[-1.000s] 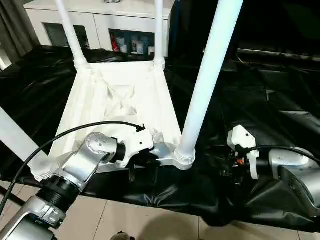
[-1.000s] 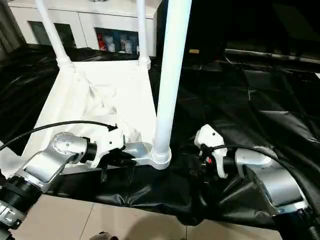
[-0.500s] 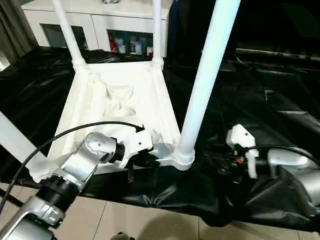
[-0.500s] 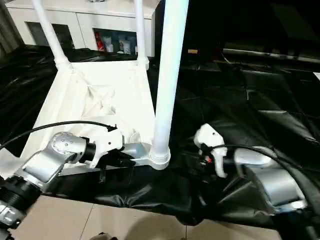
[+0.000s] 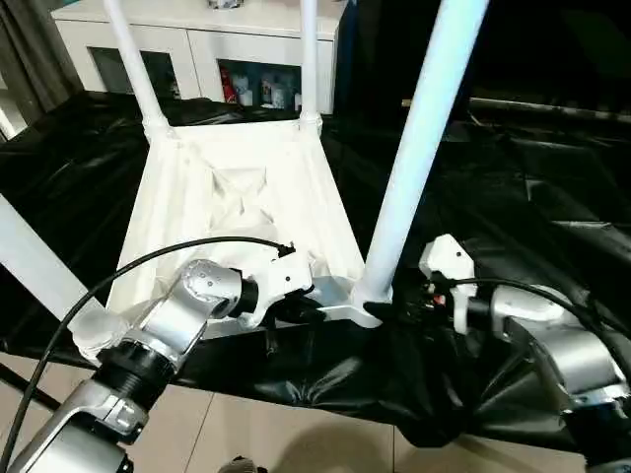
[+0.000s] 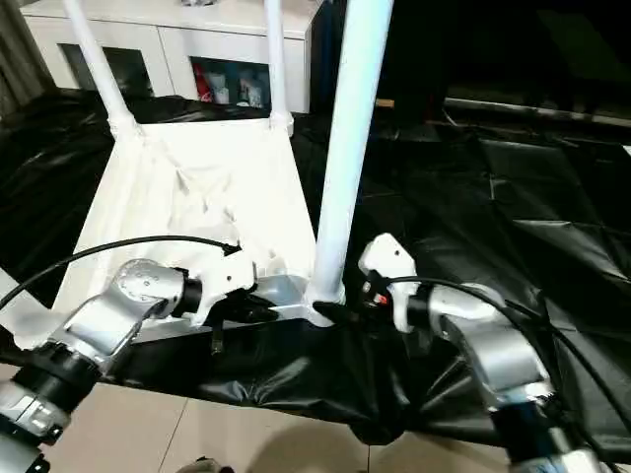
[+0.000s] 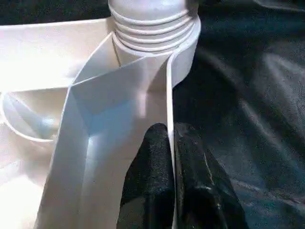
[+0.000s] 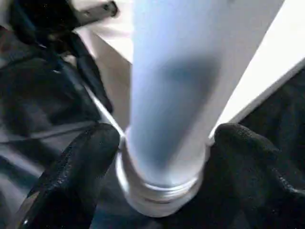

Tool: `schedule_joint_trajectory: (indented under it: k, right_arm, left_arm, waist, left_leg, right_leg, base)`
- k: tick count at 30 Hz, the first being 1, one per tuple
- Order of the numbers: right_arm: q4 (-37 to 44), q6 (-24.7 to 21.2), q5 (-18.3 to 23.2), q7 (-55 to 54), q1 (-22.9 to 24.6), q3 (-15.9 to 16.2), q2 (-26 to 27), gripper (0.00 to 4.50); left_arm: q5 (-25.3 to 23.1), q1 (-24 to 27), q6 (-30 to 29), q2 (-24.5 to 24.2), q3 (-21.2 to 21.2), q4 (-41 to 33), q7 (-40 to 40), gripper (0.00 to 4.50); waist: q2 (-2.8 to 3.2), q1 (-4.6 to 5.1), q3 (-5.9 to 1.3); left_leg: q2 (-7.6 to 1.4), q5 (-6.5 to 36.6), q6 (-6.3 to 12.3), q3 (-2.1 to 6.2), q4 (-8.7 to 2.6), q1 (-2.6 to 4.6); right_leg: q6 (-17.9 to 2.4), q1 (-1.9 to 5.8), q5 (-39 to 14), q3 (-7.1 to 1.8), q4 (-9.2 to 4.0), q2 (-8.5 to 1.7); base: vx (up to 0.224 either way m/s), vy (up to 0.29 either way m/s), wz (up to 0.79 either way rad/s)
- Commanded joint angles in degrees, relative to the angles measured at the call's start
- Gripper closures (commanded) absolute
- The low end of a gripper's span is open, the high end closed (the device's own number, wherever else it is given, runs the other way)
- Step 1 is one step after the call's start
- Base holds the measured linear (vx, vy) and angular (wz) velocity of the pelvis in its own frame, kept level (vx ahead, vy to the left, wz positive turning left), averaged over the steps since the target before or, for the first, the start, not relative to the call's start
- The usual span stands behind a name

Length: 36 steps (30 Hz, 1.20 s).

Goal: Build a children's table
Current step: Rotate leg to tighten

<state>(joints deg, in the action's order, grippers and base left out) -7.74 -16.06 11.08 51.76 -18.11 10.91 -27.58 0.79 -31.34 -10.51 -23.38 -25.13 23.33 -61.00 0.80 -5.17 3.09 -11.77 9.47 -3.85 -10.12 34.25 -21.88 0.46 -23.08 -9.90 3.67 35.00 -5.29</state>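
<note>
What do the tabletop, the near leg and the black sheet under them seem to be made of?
Tabletop: looks like white moulded plastic, with thin ribs underneath.
Near leg: likely smooth white plastic tube with a ridged collar.
Black sheet: probably thin plastic film, glossy and creased.

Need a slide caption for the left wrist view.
Left gripper pinching the white plastic tabletop's thin rim below the ribbed leg base.
</note>
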Motion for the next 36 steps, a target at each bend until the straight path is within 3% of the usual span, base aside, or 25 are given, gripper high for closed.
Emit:
schedule_joint_trajectory:
  k: [1, 16, 24, 36]
  right_arm:
    - [-1.3, 1.0, -1.1, -0.6, -0.7, 0.3, 0.3, 0.71]
    - [-7.6, 5.2, -2.8, -1.5, -2.9, 1.2, 3.7, 0.71]
    - [-11.0, 7.5, -3.8, -1.8, -4.2, 1.2, 5.1, 1.49]
    - [-13.5, 9.9, -5.0, -1.6, -4.6, 1.7, 5.9, 1.75]
  left_arm:
    - [-1.3, -0.6, 0.7, 0.1, -0.3, 0.7, 0.6, 4.44]
    - [-2.3, -0.8, 1.8, 0.5, 0.1, 2.2, 0.7, 4.44]
    - [-2.6, -0.9, 2.2, 0.4, 0.0, 2.9, 0.3, 4.5]
    - [-3.0, -1.1, 2.5, 0.0, 0.1, 3.7, 0.0, 4.5]
  waist:
    - [-0.42, 0.09, -3.79]
    - [-0.48, 0.22, -3.61]
    - [-0.27, 0.27, -3.64]
    - [-0.25, 0.39, -3.5]
  left_leg:
    - [-1.01, 17.6, -0.53, 0.27, -4.43, 1.09]
    - [-1.05, 19.8, -0.66, 0.37, -4.58, 1.2]
    - [-1.11, 20.0, -0.74, 0.38, -4.69, 1.19]
    - [-1.04, 21.4, -0.92, 0.49, -4.79, 1.2]
  right_leg:
    - [-10.2, 2.25, -18.4, -2.06, -4.71, -2.51]
    - [-9.1, 1.94, -22.9, -1.99, -5.21, -2.66]
    - [-10.0, 1.98, -20.7, -2.01, -4.97, -2.57]
    - [-9.2, 1.88, -23.8, -1.94, -5.3, -2.64]
  base:
    - [0.0, 0.0, 0.0]
    - [0.0, 0.0, 0.0]
    - [0.0, 0.0, 0.0]
    - [0.0, 0.0, 0.0]
